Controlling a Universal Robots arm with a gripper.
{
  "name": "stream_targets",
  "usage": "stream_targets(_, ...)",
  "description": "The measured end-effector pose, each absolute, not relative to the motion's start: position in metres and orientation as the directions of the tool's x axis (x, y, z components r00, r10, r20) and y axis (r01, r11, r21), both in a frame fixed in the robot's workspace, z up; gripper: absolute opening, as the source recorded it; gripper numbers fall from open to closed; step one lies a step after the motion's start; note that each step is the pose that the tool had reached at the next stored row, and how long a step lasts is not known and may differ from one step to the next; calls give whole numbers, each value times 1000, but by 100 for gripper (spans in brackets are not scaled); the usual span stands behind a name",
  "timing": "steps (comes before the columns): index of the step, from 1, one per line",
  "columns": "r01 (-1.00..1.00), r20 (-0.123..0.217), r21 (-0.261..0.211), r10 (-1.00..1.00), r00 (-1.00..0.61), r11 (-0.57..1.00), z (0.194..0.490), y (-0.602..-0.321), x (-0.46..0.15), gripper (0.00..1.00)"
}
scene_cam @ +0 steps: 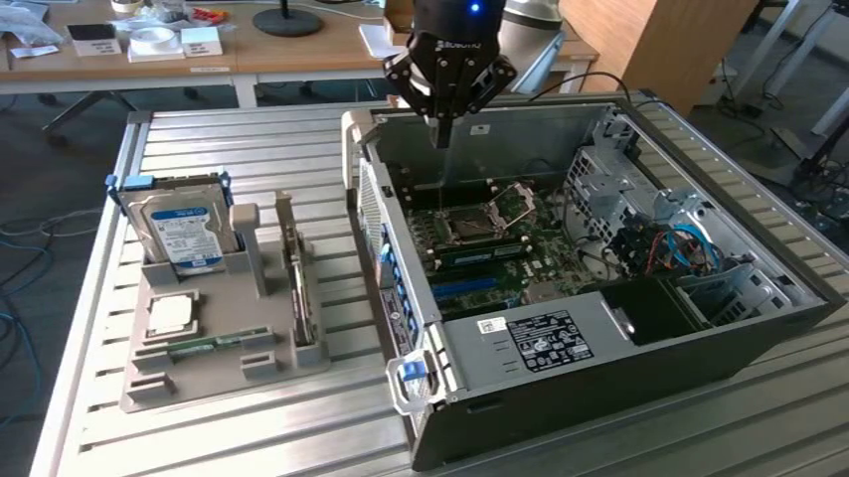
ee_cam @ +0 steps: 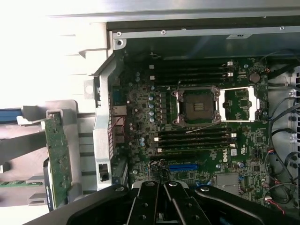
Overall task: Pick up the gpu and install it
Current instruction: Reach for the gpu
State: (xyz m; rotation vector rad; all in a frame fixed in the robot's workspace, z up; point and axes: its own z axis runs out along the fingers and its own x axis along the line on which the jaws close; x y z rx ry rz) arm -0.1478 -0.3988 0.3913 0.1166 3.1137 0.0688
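Aluminium slatted table (scene_cam: 199, 139) recorded beneath all items. On the exterior view's right: open black computer case (scene_cam: 623, 388), lying on its side, with green motherboard (scene_cam: 491, 248) exposed and CPU socket (scene_cam: 467, 227) with its metal frame hinged open.

On the exterior view's left, just beside the case: grey parts holder (scene_cam: 199, 383). At its far end: blue-labelled hard drive (scene_cam: 183, 234), upright.

Along the holder's right side, nearest the case: gpu (scene_cam: 300, 288), standing on edge in a slot, untouched. Greenish board face noted in the wrist view.

Gripper (scene_cam: 444, 139) hovering over the far part of the case interior, above the motherboard, well apart from the gpu. Fingers (ee_cam: 145, 201) clenched together, grasping nothing.

Flat in the holder's near part: processor chip (scene_cam: 173, 316). Just nearer: narrow green memory stick (scene_cam: 213, 345).
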Motion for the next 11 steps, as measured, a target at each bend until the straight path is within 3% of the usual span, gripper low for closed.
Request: stream_targets(11,74,-23,45,75,-997,996,391,-399,-155,11)
